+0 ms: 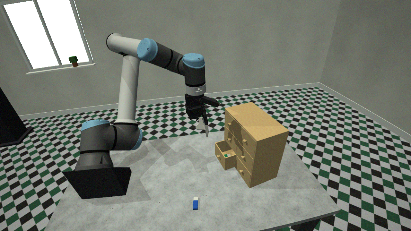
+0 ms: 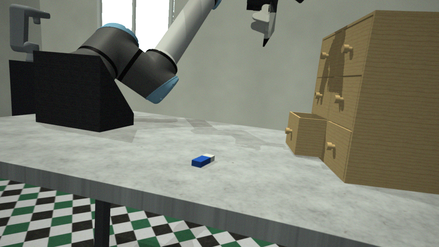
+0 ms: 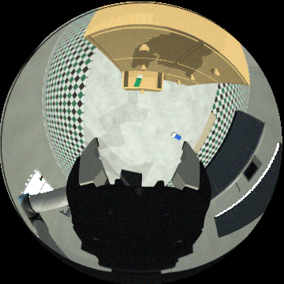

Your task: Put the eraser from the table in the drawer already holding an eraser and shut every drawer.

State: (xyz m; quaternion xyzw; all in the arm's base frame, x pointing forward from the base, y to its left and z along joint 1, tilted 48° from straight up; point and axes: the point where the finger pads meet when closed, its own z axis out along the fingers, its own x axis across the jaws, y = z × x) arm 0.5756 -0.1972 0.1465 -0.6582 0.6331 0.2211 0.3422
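A blue eraser with a white end (image 1: 195, 204) (image 2: 202, 160) (image 3: 176, 136) lies flat on the table, in front of the chest. The wooden chest (image 1: 268, 155) (image 2: 395, 92) (image 3: 170, 16) stands upright. Its bottom drawer in the far column (image 1: 230, 163) (image 2: 310, 135) (image 3: 154, 89) is pulled out partway, and a green eraser with a white end (image 1: 226, 155) (image 3: 138, 81) lies inside. The other drawers look shut; their insides are hidden. My gripper (image 1: 203, 129) (image 3: 140, 139) is open and empty, high above the table on the drawer-front side of the chest, away from the blue eraser.
The table (image 1: 169, 183) (image 2: 153, 153) has its near edge beyond the blue eraser. The arm's black base (image 1: 99, 183) (image 2: 70, 92) stands at the left. Round knobs stick out from the chest front, including a top one (image 1: 244, 141) (image 2: 346, 48).
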